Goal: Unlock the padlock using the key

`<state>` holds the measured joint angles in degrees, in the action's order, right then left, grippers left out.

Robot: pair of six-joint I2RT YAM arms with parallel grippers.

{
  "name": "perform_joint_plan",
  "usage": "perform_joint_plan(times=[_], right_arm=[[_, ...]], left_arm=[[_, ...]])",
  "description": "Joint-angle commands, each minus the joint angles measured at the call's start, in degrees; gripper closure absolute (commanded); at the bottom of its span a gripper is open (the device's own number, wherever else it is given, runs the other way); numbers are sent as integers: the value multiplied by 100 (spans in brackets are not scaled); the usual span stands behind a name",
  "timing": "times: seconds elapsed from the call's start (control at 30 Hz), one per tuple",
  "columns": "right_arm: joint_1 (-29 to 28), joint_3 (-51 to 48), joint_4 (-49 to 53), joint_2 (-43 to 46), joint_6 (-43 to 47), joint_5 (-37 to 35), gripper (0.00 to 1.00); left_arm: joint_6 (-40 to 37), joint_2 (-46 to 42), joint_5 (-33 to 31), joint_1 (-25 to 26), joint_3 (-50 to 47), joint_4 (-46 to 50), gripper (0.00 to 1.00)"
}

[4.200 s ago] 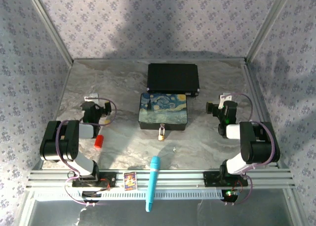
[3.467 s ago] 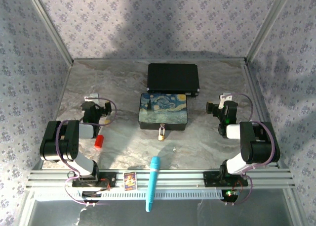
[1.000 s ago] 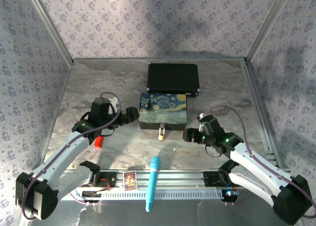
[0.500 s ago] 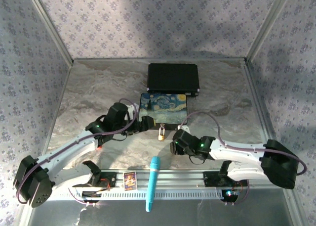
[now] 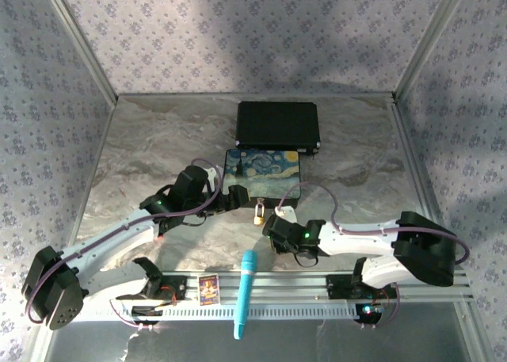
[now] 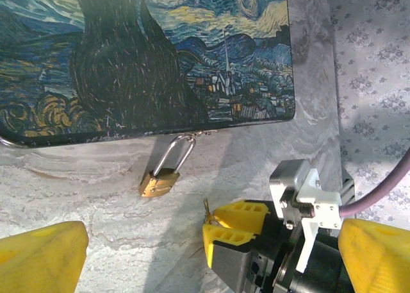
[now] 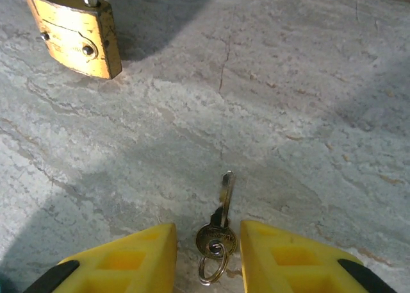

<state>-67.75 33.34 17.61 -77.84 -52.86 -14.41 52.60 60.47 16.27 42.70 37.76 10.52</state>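
Observation:
The small brass padlock [image 5: 259, 213] hangs by its silvery shackle from the latch of the painted box [image 5: 262, 177], its body resting on the marble table [image 6: 160, 181]. Just in front of it the key [image 7: 221, 222] lies flat with a small ring on its head. My right gripper [image 7: 208, 242] is down at the table, its yellow fingers [image 7: 128, 258] on either side of the key's head with narrow gaps left. In the left wrist view the key [image 6: 209, 211] sits at those fingertips. My left gripper [image 6: 211, 232] hovers wide open left of the padlock [image 7: 75, 31], holding nothing.
A black case [image 5: 277, 124] lies behind the painted box. A blue microphone [image 5: 245, 291] and a small card [image 5: 208, 288] rest on the front rail. A red object [image 5: 158, 229] peeks out beside the left arm.
Both arms have swung in from the sides toward the padlock. The right gripper has come down over the key and its jaws have narrowed around it. The left gripper stays wide open.

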Motion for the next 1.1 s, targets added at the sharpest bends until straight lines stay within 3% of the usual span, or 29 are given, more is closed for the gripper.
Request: perform_joint_plan(times=[0.0,0.17,0.3,0.6,0.8,0.93,1.07], right_arm=[[-142,282,431,-259,-334,-230,72],[-247,428,760,-515,-509,-292,79],[-242,319,713,-392,-500,-196,93],[375,-124,562,597,392,543,98],[971,-53,591,1336,1087,1185,98],[1207,196,625,1480,1357,1429,98],[1212,616,671,1444,1476,1323,100]], left_arm=[[-91,-34,-300,136,108,162,0],[-44,-26,-399,169,99,145,0],[-171,-23,-770,305,214,384,0],[119,125,-874,453,215,3,0],[1341,119,-958,636,-227,-1291,2],[2397,124,-1415,937,-527,-2042,10],[3620,143,-1954,1277,-919,-2803,10]])
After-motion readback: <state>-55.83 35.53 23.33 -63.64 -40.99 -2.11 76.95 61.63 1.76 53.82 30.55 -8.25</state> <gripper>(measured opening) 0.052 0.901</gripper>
